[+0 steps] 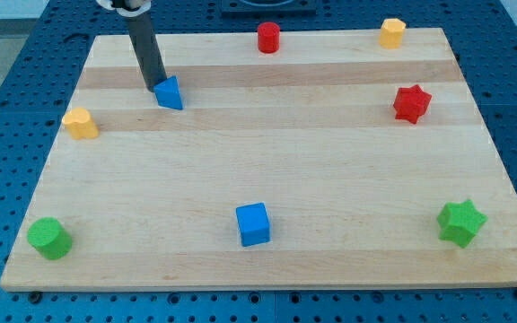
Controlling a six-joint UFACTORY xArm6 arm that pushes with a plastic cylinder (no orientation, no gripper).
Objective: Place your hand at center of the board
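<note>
Wooden surface (267, 152), items listed near edge to far edge.

Near edge: green cylinder (49, 238) at the view's left corner; blue cube (252, 223) near the middle of that edge; green star (461, 222) at the view's right corner.

Mid-depth: yellow block (80, 123) by the left edge; red star (411, 103) by the right edge.

Far part: blue triangular block (170, 92), left of centre; my tip (154, 88) rests just beside it on its left, apparently touching, well apart from the surface's centre. The arm ends in a bare rod and carries no fingers.

Far edge: red cylinder (268, 38) near the middle; yellow block (391, 32) toward the right corner.
</note>
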